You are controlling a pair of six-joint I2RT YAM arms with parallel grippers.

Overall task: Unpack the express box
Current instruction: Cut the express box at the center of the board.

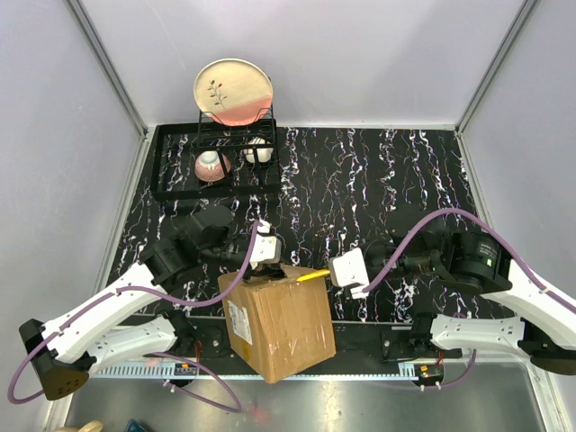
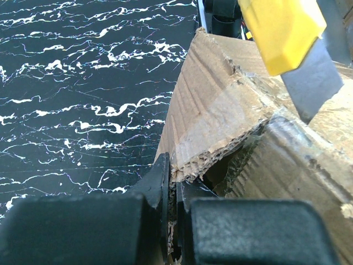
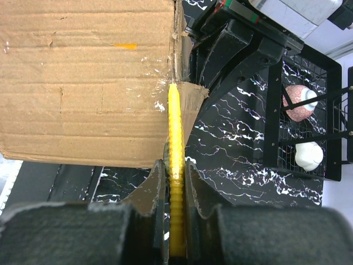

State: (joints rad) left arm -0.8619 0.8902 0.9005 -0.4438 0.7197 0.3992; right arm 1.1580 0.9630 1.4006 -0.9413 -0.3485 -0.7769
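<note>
Arms inward, jaws at express box

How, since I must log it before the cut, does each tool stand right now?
Left tool: closed, pinching a torn flap edge of the express box.
Right tool: closed on the yellow utility knife.

light: bright, even, perhaps overhead | glare: faint on express box | blur: wrist foregrounds
</note>
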